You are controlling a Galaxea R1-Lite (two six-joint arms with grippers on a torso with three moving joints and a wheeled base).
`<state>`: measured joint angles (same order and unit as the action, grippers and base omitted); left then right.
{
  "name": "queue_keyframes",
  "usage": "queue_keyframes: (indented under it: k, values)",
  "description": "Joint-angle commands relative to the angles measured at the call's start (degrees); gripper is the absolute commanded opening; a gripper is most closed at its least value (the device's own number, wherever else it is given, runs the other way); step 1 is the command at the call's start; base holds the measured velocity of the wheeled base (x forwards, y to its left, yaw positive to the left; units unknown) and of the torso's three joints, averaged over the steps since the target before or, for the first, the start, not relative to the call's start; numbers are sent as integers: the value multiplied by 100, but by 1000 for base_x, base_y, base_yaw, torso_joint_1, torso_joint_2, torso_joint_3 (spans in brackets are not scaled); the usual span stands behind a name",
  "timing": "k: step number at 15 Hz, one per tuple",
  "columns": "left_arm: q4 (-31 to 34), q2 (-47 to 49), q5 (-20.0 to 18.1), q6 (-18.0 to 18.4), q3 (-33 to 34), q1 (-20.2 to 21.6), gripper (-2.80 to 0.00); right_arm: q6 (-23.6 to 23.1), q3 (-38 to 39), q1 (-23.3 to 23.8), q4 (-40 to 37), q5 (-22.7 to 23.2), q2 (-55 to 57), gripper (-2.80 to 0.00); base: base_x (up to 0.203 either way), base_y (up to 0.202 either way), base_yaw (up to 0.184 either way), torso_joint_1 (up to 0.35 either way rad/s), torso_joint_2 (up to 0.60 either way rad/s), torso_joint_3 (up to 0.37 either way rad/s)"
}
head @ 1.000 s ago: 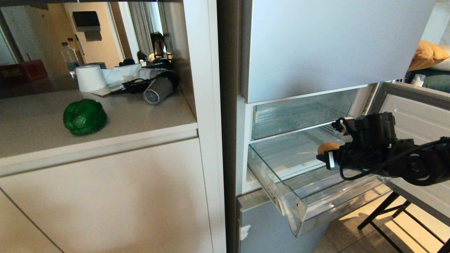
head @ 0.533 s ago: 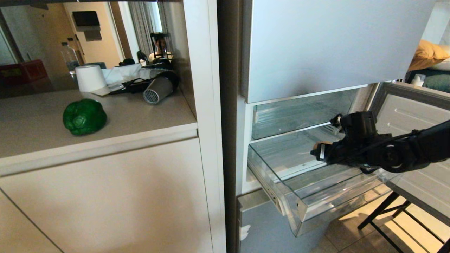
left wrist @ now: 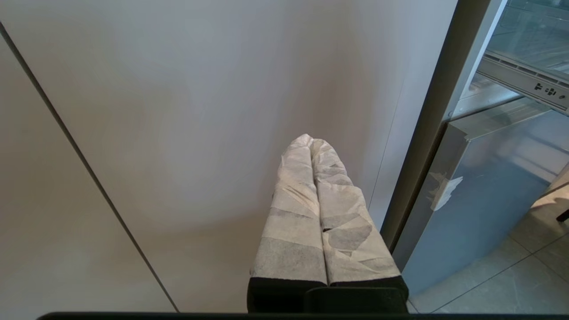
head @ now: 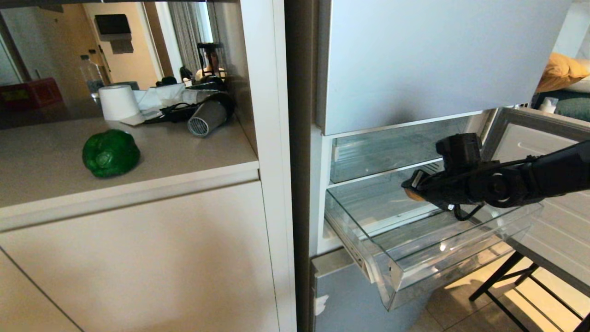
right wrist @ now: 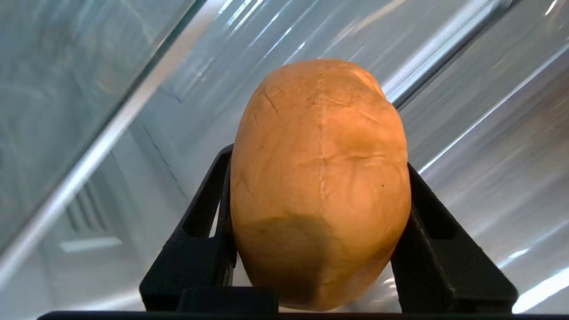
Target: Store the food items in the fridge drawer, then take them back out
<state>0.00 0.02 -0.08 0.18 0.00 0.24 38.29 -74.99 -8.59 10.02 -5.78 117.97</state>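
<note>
Head view: right gripper (head: 411, 188) reached in from the right, level, over the pulled-out fridge drawer (head: 405, 272), with only a sliver of tan potato (head: 411, 195) showing at its tip. Green bell pepper (head: 110, 153) sat apart on the beige counter (head: 184, 157), near a paper roll (head: 118, 102) and a hair dryer (head: 207, 117).

Left wrist view: left gripper (left wrist: 311, 141) hung parked before the cabinet door (left wrist: 178, 111), wrapped fingers pressed together, holding nothing.

Right wrist view: black jaws stood about half open, clamped on the potato's (right wrist: 320, 178) flanks, clear drawer plastic behind. Judged firm, smooth, fairly light and not fragile; likely to roll when set down. Best gripped across the middle, as here.
</note>
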Motion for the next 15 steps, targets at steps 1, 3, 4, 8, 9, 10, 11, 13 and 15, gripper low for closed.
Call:
queue_keyframes:
  k: [1,3,4,8,9,10,11,13,15]
  values:
    - [0,-2,-1,-1,0,2,-280,368,-234,-2,-126,-7,140,-280,0,0,0,0,0,0]
    - [0,-2,-1,-1,0,2,-280,901,-679,-2,-615,-14,303,-280,0,0,0,0,0,0]
    - [0,-2,-1,-1,0,2,-280,1200,-870,1,-849,-18,357,-280,0,0,0,0,0,0]
    - [0,-2,-1,-1,0,2,-280,1844,-1051,68,-1141,-29,580,-280,0,0,0,0,0,0]
    - [0,-2,-1,-1,0,2,-280,1966,-1066,70,-1183,-36,650,-280,0,0,0,0,0,0]
    - [0,-2,-1,-1,0,2,-280,2081,-1101,87,-1213,-44,771,-280,0,0,0,0,0,0]
    - [0,-2,-1,-1,0,2,-280,2154,-1123,108,-1252,-46,879,-280,0,0,0,0,0,0]
    - [0,-2,-1,-1,0,2,-280,2207,-1128,112,-1261,-54,1092,-280,0,0,0,0,0,0]
    - [0,-2,-1,-1,0,2,-280,2281,-1124,112,-1257,-55,1225,-280,0,0,0,0,0,0]
